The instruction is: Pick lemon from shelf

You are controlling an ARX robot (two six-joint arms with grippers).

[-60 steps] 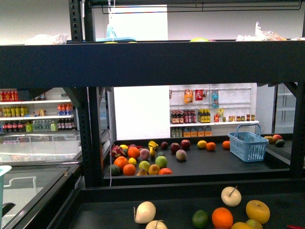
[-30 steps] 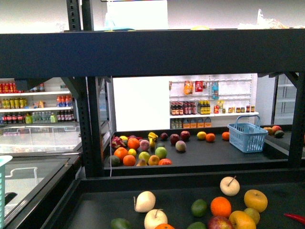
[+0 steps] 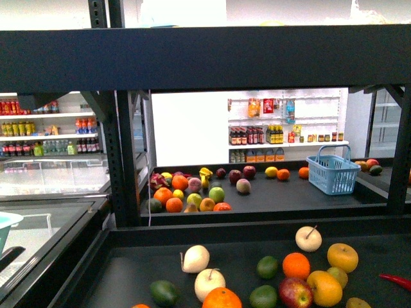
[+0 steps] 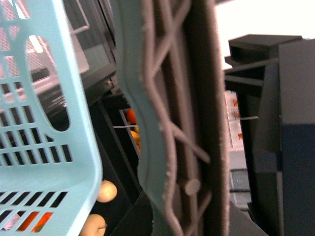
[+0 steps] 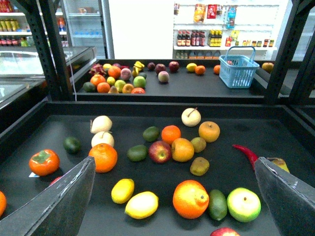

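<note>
Two yellow lemons lie side by side on the near deck of the shelf (image 5: 275, 137), a smaller one (image 5: 122, 191) and a plumper one (image 5: 141, 205), beside a large orange (image 5: 190, 198). My right gripper (image 5: 173, 164) hangs open above this deck, its grey fingers (image 5: 59, 206) wide apart at either side of the fruit, and the lemons lie below it towards one finger. My left gripper (image 4: 162, 147) is shut on the light blue plastic basket (image 4: 49, 147), whose rim shows at the front view's left edge (image 3: 8, 222). The lemons do not show in the front view.
Many fruits crowd the near deck: oranges (image 5: 103, 157), a red apple (image 5: 160, 151), limes, a red chilli (image 5: 246, 152). A second blue basket (image 3: 332, 170) and more fruit sit on the far deck. The shelf's upper beam (image 3: 257, 58) and upright posts (image 3: 125, 160) frame the opening.
The front view has shifted so the near deck's fruit sits higher in the picture, with more fruit in sight. The basket rim stays at the left edge.
</note>
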